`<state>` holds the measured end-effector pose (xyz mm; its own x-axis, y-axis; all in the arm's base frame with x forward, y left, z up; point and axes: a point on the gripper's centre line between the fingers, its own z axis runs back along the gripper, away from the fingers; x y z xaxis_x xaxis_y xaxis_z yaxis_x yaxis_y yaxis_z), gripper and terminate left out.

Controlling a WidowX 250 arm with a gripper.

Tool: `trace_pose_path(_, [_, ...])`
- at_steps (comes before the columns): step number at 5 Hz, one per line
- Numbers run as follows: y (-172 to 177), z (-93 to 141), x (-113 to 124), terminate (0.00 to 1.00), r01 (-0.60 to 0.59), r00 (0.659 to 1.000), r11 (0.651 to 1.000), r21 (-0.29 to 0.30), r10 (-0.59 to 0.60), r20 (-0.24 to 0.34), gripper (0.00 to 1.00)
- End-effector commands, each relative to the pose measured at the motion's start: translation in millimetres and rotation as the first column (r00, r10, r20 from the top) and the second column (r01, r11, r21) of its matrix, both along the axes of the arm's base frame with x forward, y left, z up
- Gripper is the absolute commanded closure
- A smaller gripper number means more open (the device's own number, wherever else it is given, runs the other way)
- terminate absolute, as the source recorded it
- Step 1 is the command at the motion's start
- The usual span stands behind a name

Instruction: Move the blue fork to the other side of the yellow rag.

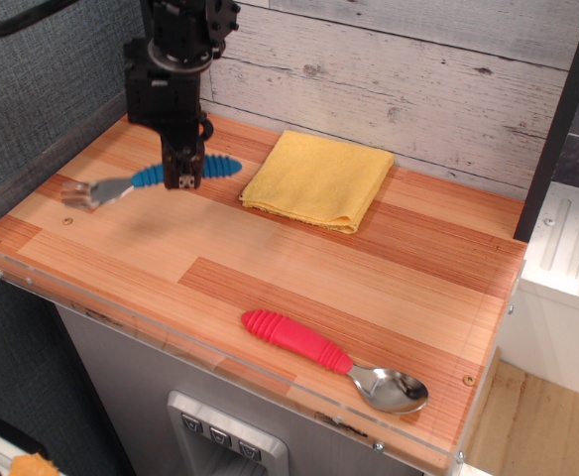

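A: Fork (pixel 175 174) position? Gripper (pixel 182 178) state?

B: Fork is held above the table (pixel 270 268), left of the rag (pixel 317 179); jaws are clamped on its handle.

A: Risk?

B: Grip looks off-centre; if the fork is swung fast, it could be rotated or dropped short.

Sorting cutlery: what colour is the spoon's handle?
Red, on the spoon; observation.image view.

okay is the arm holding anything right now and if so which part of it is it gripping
Yes. The black gripper holds the small blue-handled fork, clamped around the middle of its ribbed handle. The silver tines stick out to the left, above the wooden table.
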<state>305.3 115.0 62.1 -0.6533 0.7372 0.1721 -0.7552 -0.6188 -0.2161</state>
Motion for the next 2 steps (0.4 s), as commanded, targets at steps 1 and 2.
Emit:
trace_pose_path(1, [28.0, 2.8, 17.3, 0.0, -0.059, 0.996, 0.998, 0.018, 0.057, 0.07, 1.0])
trace_pose_path(2, [38.5, -3.7, 26.4, 0.0, -0.075, 0.996, 0.996, 0.04, 0.073, 0.054, 1.0])
